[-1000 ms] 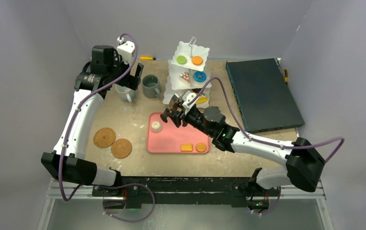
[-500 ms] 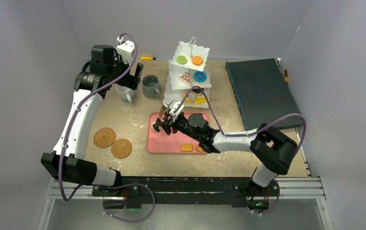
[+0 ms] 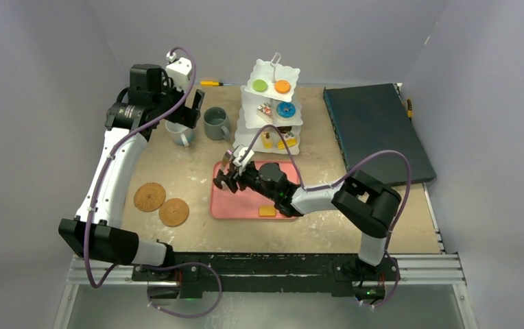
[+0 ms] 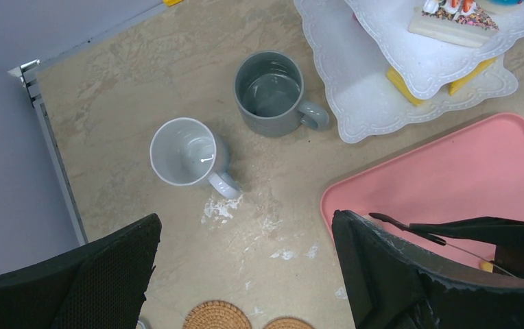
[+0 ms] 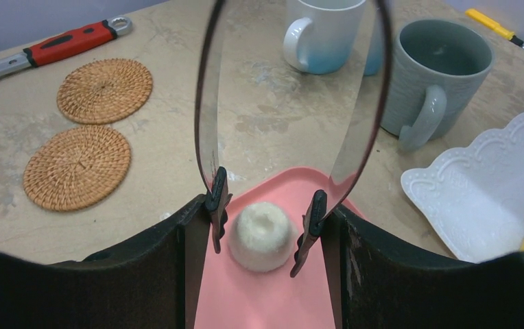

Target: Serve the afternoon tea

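Note:
My right gripper [image 5: 265, 209] is shut on the black tongs [image 5: 216, 195], whose two tips stand apart on either side of a small white pastry [image 5: 262, 235] on the pink tray [image 5: 259, 301]. In the top view this gripper [image 3: 228, 175] is at the tray's left end. The white three-tier stand [image 3: 273, 103] carries several pastries. My left gripper [image 4: 245, 226] hangs open and empty above the table, near the white mug [image 4: 182, 152] and grey mug [image 4: 269, 94]. Two cork coasters [image 3: 149, 197] [image 3: 174, 212] lie at the left.
A yellow pastry [image 3: 267, 211] lies at the tray's near edge. A dark blue board [image 3: 376, 133] fills the right side. A red-handled wrench [image 5: 53, 44] lies beyond the coasters, and a yellow tool [image 5: 492, 24] behind the grey mug.
My right arm swung left from the stand's foot to the tray's left end, bringing the tongs down around the white pastry. The left arm stayed still.

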### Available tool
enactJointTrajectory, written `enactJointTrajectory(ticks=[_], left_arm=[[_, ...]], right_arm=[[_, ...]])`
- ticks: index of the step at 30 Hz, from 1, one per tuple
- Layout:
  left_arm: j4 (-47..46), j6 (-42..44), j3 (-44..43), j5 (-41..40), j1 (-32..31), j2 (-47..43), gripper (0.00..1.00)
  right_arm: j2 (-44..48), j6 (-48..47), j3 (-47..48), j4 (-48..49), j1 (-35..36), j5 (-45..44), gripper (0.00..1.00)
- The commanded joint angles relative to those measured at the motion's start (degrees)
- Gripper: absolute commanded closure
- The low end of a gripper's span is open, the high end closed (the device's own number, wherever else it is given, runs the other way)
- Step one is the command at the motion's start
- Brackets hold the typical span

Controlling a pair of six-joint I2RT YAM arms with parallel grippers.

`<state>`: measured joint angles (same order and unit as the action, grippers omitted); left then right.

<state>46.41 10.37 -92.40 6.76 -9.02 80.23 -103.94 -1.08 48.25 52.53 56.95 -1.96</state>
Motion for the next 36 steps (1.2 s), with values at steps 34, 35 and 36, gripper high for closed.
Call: enactJointTrajectory(ticks=[34,35,36], left_arm=[[-1.7,1.8,-0.1,-0.2,0.8,-0.2,0.06],[-1.7,1.8,-0.2,-0.2,0.8,-0.1,0.05],[-1.7,1.7,-0.3,-0.1,0.9,0.0,0.05]], right_arm=[[4.8,-6.7,3.7,9.0,-13.0,-6.9,0.61],[4.3,-6.7,3.9,9.2,-13.1,-6.9,0.61],[3.9,-6.7,4.0,9.5,-13.1,-6.8,0.61]])
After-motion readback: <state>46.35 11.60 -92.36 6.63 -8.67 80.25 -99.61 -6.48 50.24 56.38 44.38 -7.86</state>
